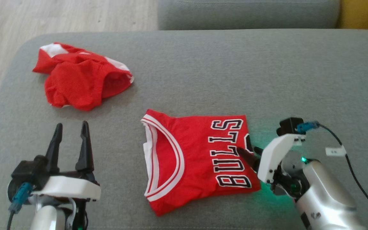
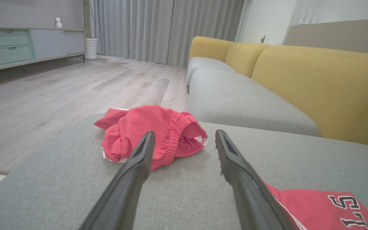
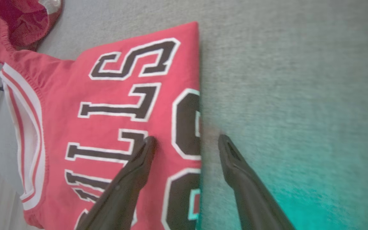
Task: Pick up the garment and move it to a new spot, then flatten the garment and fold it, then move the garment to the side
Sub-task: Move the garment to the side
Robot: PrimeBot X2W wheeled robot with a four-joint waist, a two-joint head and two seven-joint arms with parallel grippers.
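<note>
Two garments on the grey sofa seat (image 1: 235,70). All places are taken from the crumpled red shorts (image 1: 81,76).

- Folded red jersey (image 1: 196,156) lies well apart from the shorts, nearer the robot and off to its right. Its neckline end faces the shorts' side and its straight folded edge faces away from them.
- Right gripper (image 1: 248,151) is at that far folded edge, jaws spread wide. In the right wrist view one finger (image 3: 139,166) stands over the lettering and the other over bare cushion, so the edge runs between them.
- Left gripper (image 1: 71,125) is near the shorts on the robot's side, jaws spread and holding nothing. It points toward them.
- Judgement: folding looks done and the shift aside remains. The right arm is much the nearer, and the grip turns on that edge sitting between its fingers.
- Hard to tell whether the fingertips touch the cloth or hover over it.
- The jersey's corner farthest from the shorts is in plain view beside the right wrist, and its number is cut off at the fold.
</note>
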